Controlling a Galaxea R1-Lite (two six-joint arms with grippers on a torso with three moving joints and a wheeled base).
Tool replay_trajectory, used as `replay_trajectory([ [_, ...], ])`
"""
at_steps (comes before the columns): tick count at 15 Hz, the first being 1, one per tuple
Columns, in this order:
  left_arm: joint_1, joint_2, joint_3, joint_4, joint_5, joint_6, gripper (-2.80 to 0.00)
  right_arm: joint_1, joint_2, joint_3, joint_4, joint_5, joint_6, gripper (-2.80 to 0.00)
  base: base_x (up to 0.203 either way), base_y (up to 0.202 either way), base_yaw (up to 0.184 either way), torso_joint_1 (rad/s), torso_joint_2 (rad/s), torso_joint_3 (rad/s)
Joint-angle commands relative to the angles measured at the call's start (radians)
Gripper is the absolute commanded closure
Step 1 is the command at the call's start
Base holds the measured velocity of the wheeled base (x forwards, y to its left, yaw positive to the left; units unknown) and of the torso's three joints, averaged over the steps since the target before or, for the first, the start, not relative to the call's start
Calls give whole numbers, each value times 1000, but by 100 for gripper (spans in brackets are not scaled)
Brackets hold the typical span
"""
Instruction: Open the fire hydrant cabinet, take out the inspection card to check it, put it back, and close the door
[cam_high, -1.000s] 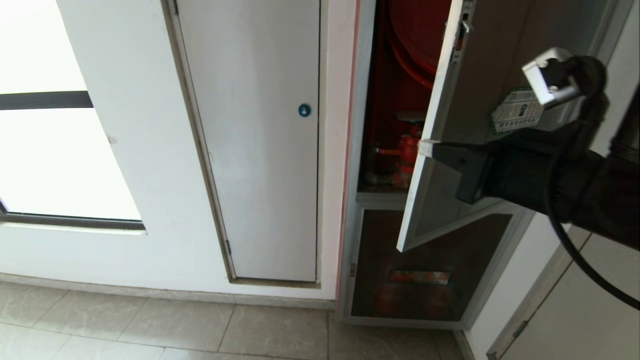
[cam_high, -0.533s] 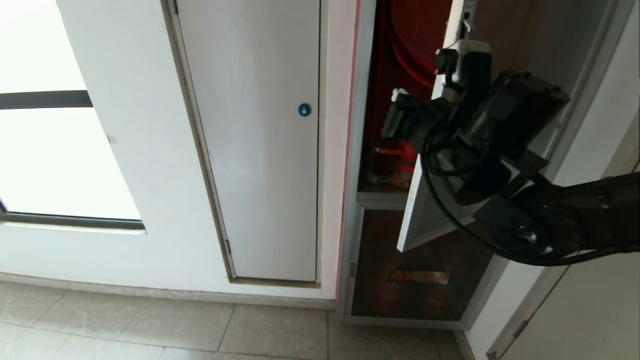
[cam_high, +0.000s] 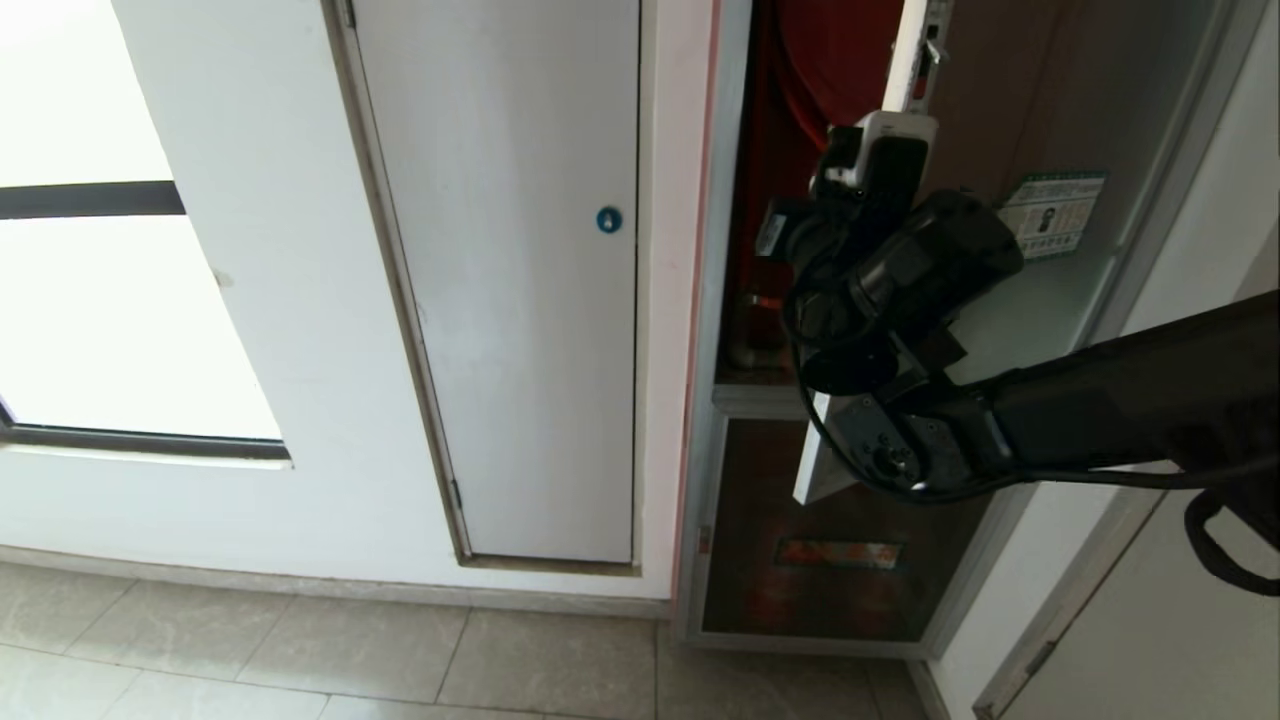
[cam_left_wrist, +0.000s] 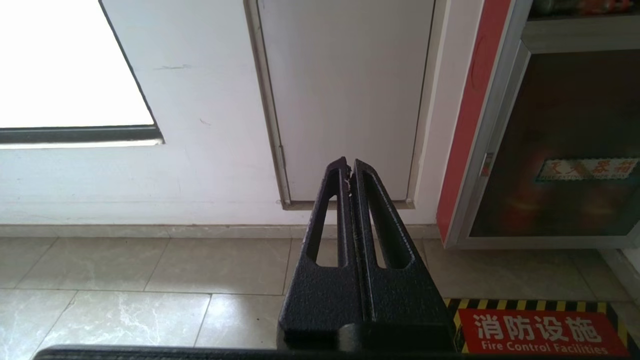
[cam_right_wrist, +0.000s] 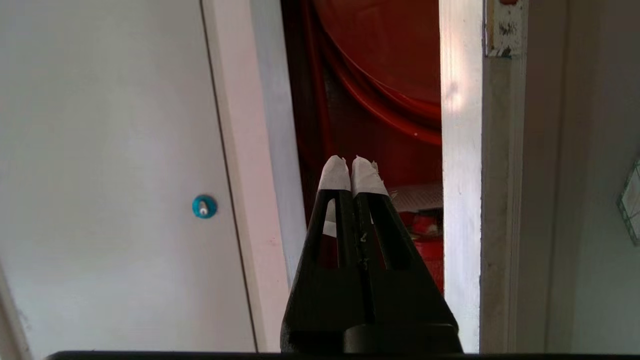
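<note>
Silver framing runs around the fire hydrant cabinet at the right of the head view, with its red inside showing in a narrow gap. The door stands ajar, its pale edge turned toward the camera and a green-bordered sticker on its dark glass. The right gripper sits at the mouth of that gap, just beside the door's free edge, on a black arm reaching in from the right. Left of the cabinet is a white door with a blue round lock, and below the opening a smaller dark panel with a red label. No inspection card can be made out here.

From the left wrist, the left gripper has its black fingers pressed together, pointing low toward the foot of the white door, over the tiled floor. A red floor sign lies at the corner.

From the right wrist, the right gripper's white-taped fingertips are pressed together with nothing between them, aimed into the gap between cabinet frame and door edge. The red hose reel curves behind, and the red valve sits lower. The card is not visible here either
</note>
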Motion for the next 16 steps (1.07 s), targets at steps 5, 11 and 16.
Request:
replay_trajectory([
  [5,0,1,12,0,0,0,0,-22,124,-153,-7,-68,-3,0,0,0,0,0,0,0],
  [11,0,1,12,0,0,0,0,-33,167,-243,-2,-110,-3,0,0,0,0,0,0,0],
  [16,0,1,12,0,0,0,0,-43,190,-286,10,-112,-3,0,0,0,0,0,0,0],
])
